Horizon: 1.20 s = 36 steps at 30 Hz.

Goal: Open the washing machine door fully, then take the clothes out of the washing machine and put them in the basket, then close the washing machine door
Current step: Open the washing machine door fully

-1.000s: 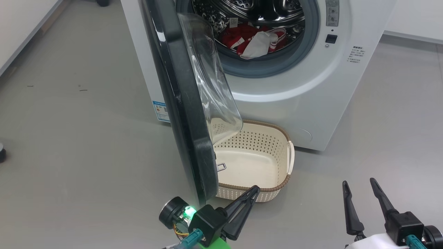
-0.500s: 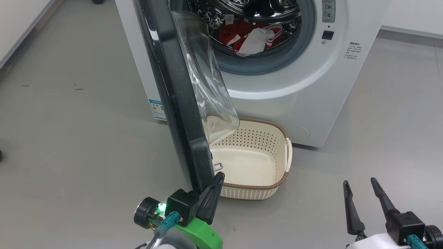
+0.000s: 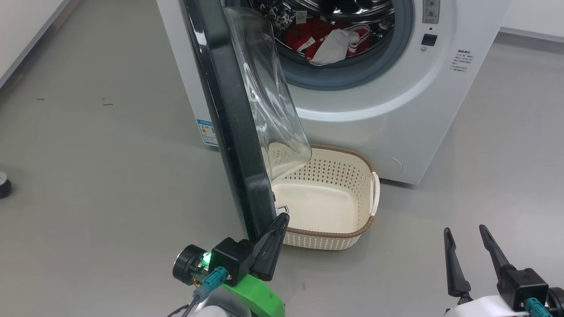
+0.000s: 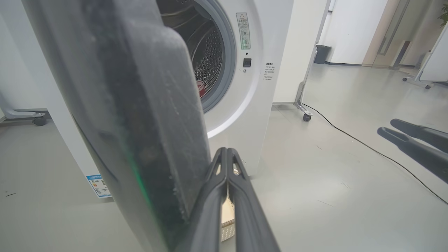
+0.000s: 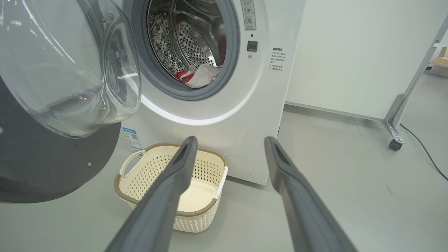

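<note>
Fingers of left pincer point(image 3: 283, 216) pressed together, tip at the lower edge of washing machine door point(image 3: 233, 132); contact unclear. Door rises just above that tip, swung out, seen edge-on. Basket point(image 3: 352, 232) sits on floor point(image 3: 110, 176) just right of left pincer, partly under the door's glass bowl point(image 3: 273, 97). Washing machine point(image 3: 396, 114) is beyond, up and right of it, clothes point(image 3: 328, 42) lying in drum. Right pincer point(image 3: 465, 229) has fingers apart, well right of basket, touching nothing.
</note>
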Available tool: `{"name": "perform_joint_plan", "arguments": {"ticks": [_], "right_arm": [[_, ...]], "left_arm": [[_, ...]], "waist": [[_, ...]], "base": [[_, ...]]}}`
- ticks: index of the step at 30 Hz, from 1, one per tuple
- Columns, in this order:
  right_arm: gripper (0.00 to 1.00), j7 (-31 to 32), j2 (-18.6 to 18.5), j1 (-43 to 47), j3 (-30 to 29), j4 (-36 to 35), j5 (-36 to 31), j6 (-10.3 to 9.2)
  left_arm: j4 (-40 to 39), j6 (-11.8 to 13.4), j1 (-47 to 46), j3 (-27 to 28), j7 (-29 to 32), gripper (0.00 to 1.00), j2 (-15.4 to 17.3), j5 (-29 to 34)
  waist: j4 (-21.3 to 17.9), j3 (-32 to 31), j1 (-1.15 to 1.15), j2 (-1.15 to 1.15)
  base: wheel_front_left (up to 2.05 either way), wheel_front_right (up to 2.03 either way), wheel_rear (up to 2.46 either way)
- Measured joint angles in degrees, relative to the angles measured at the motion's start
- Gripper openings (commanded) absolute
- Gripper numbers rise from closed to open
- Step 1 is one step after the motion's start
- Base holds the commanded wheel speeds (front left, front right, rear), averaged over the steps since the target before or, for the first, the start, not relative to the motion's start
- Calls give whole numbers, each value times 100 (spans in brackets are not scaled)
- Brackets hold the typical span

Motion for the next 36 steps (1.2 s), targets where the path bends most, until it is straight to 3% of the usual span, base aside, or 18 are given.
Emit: {"name": "perform_joint_plan", "arguments": {"ticks": [27, 36], "right_arm": [[100, -1, -93, -3, -347, -9, -89, 16], [100, -1, -103, -1, -385, 31, -103, 69]], "left_arm": [[105, 70, 27, -13, -268, 0, -36, 164], [110, 90, 180, 254, -319, 0, 2, 301]], "waist": [[745, 40, 0, 0], [1131, -33, 0, 0]], "base": [[0, 0, 0], [0, 0, 0]]}}
